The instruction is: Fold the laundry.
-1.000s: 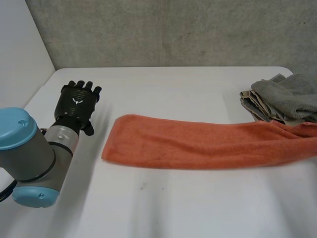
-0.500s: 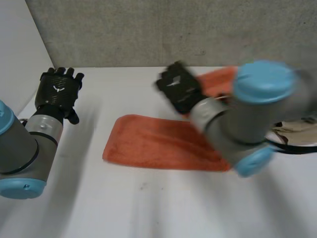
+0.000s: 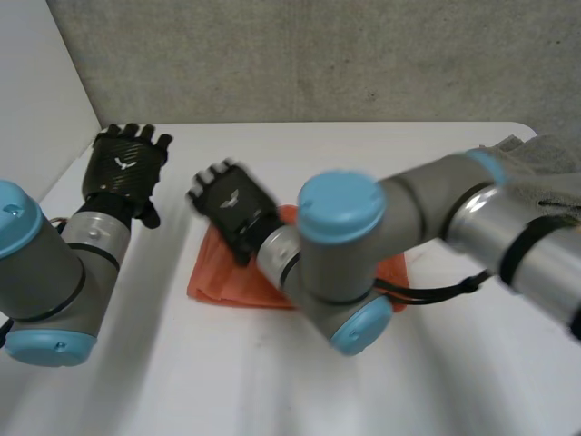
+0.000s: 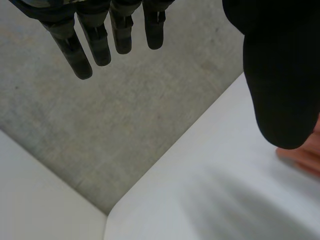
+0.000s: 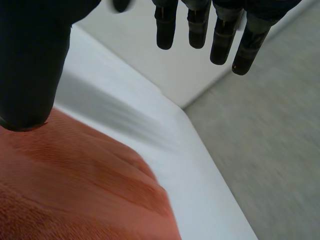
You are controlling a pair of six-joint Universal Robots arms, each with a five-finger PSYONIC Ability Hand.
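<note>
First fold apparently laid. Right hand [image 3: 231,207], centre-left, straight-fingered and empty above orange towel [image 3: 211,282]; left hand [image 3: 123,173], upper left, fingers spread. Next likely: smoothing.

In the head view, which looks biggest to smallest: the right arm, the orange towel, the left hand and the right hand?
1. Right arm, also nearest the camera.
2. Orange towel, partly hidden under that arm.
3. Left hand and right hand look alike, so I won't rank them.
</note>
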